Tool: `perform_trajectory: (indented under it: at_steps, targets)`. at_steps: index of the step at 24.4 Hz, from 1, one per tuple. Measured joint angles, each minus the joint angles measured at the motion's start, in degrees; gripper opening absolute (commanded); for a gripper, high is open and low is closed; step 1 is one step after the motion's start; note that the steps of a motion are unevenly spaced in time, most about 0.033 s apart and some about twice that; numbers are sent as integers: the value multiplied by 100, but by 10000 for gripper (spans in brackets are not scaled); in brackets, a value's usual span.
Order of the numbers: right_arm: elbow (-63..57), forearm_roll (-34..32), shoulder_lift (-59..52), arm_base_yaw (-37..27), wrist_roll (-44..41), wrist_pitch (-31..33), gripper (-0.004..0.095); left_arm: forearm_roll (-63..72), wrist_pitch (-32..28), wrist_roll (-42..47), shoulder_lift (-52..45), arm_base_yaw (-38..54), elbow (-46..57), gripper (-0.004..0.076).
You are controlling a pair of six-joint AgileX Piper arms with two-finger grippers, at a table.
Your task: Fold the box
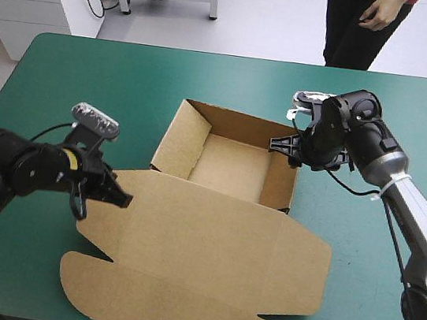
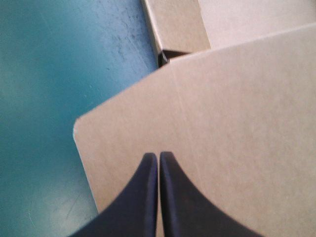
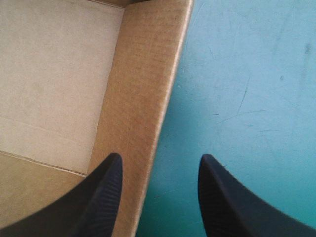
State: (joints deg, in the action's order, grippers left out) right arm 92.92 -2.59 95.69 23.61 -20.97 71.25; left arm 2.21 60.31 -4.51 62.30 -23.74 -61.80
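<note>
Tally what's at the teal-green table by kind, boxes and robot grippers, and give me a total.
Brown box: 1
Grippers: 2 (left gripper, right gripper)
Total: 3

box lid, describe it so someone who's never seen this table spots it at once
On the teal-green table, the brown box sits mid-table as an open tray. Its lid is the sheet running from the tray's near wall toward the table's near edge. Unlike the raised walls it lies flat, with the shut left gripper over its left corner.
</note>
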Motion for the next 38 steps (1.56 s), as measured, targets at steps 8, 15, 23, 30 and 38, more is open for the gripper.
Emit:
perform_trajectory:
  at_steps: [8, 15, 23, 30, 38]
  targets:
    - [-24, 193, 596, 0, -30, -29, 443, 61, -600, -20, -1668, 0, 2278, -8]
    - [-29, 338, 1116, 0, -22, -66, 437, 61, -708, -20, -3252, 0, 3428, -8]
    - [-29, 446, 1322, -5, 397, -165, -21, 61, -703, -34, -4309, 0, 3428, -8]
    - [-29, 336, 1322, 1, 538, -151, -21, 61, -697, -34, -4355, 0, 3428, -8]
    - [16, 100, 1317, -287, 568, -121, -21, 44, -697, -34, -4355, 0, 3428, -8]
